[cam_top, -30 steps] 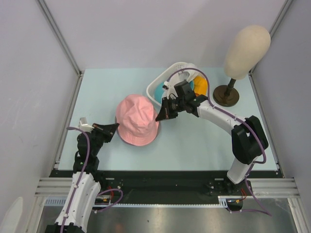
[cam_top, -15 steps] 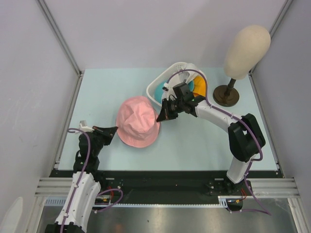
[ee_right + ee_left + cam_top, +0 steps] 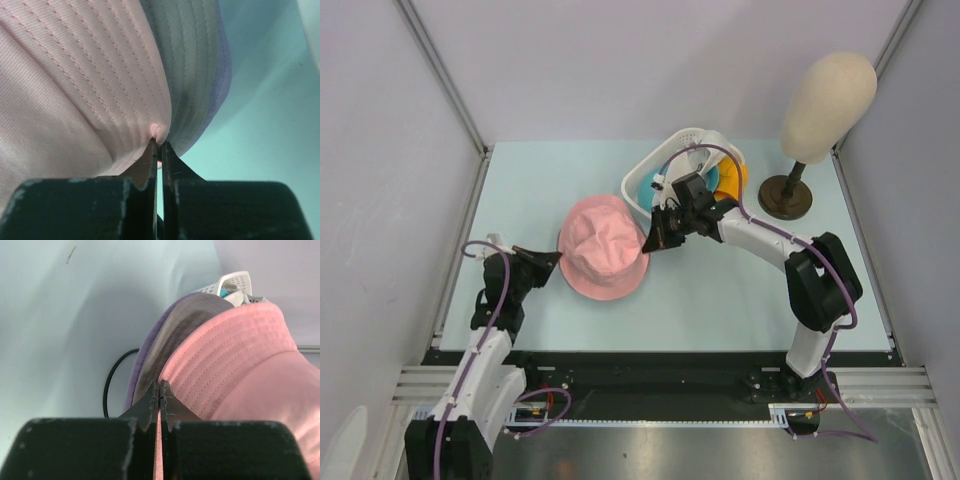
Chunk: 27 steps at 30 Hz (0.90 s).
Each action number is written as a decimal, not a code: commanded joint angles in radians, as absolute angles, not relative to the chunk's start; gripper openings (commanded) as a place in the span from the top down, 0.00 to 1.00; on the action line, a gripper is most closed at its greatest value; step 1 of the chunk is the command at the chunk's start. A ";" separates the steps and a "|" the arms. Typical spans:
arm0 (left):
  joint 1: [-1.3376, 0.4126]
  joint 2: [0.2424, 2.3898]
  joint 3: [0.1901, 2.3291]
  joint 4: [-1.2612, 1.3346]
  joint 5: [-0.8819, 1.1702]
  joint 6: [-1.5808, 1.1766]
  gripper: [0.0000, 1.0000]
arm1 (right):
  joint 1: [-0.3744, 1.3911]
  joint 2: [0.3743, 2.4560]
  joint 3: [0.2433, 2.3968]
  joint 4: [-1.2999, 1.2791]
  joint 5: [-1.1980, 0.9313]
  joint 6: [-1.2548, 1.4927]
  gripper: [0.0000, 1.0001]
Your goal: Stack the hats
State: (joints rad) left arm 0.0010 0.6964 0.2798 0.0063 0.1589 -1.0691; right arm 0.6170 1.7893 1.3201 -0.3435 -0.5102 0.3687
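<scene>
A pink hat (image 3: 603,247) lies crown up in the middle of the table, on top of a lavender hat (image 3: 141,356) whose brim peeks out beneath it. My left gripper (image 3: 558,258) is shut on the pink brim at its left edge, and the left wrist view shows fabric pinched between the jaws (image 3: 160,390). On the opposite side, my right gripper (image 3: 650,243) is shut on a small fold of the pink brim (image 3: 159,132). A teal hat (image 3: 648,186) and an orange hat (image 3: 733,177) sit in the white basket (image 3: 665,155) behind.
A beige mannequin head (image 3: 828,105) on a dark round stand (image 3: 785,196) rises at the back right. The basket stands just behind my right wrist. Grey walls with metal rails enclose the table on the left, right and far sides.
Both grippers have kept their pinch on the pink brim. The left gripper has sunk and shifted slightly away from me, the right has edged toward the basket, and the hat has moved a little with them.
</scene>
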 commanded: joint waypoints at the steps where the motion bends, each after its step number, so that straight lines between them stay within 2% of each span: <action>1: 0.041 0.800 0.388 0.026 0.087 -0.973 1.00 | 0.638 1.801 1.319 -0.431 -0.434 0.302 1.00; 3: 0.051 0.836 0.417 0.035 0.090 -0.948 1.00 | 0.638 1.781 1.319 -0.423 -0.445 0.299 1.00; 5: 0.070 0.908 0.457 0.047 0.101 -0.927 1.00 | 0.637 1.750 1.325 -0.425 -0.454 0.288 0.96; 6: 0.075 0.937 0.469 0.061 0.107 -0.904 1.00 | 0.631 1.740 1.328 -0.436 -0.456 0.284 0.86; 8: 0.081 1.015 0.515 0.078 0.141 -0.873 1.00 | 0.621 1.704 1.338 -0.451 -0.459 0.275 0.74; 9: 0.083 1.041 0.532 0.084 0.153 -0.835 1.00 | 0.605 1.692 1.339 -0.471 -0.459 0.267 0.65; 12: 0.081 1.129 0.609 0.080 0.193 -0.761 1.00 | 0.577 1.637 1.351 -0.483 -0.475 0.261 0.52; 19: 0.081 1.269 0.736 0.104 0.301 -0.660 1.00 | 0.526 1.626 1.443 -0.382 -0.589 0.304 0.44; 22: 0.081 1.298 0.761 0.118 0.331 -0.655 1.00 | 0.515 1.681 1.482 -0.287 -0.690 0.331 0.41; 23: 0.083 1.299 0.764 0.118 0.334 -0.657 1.00 | 0.517 1.703 1.492 -0.255 -0.715 0.343 0.35; 24: 0.083 1.301 0.767 0.120 0.333 -0.657 1.00 | 0.518 1.735 1.502 -0.241 -0.756 0.345 0.33; 27: 0.081 1.299 0.772 0.118 0.336 -0.655 1.00 | 0.529 1.787 1.543 -0.219 -0.790 0.338 0.31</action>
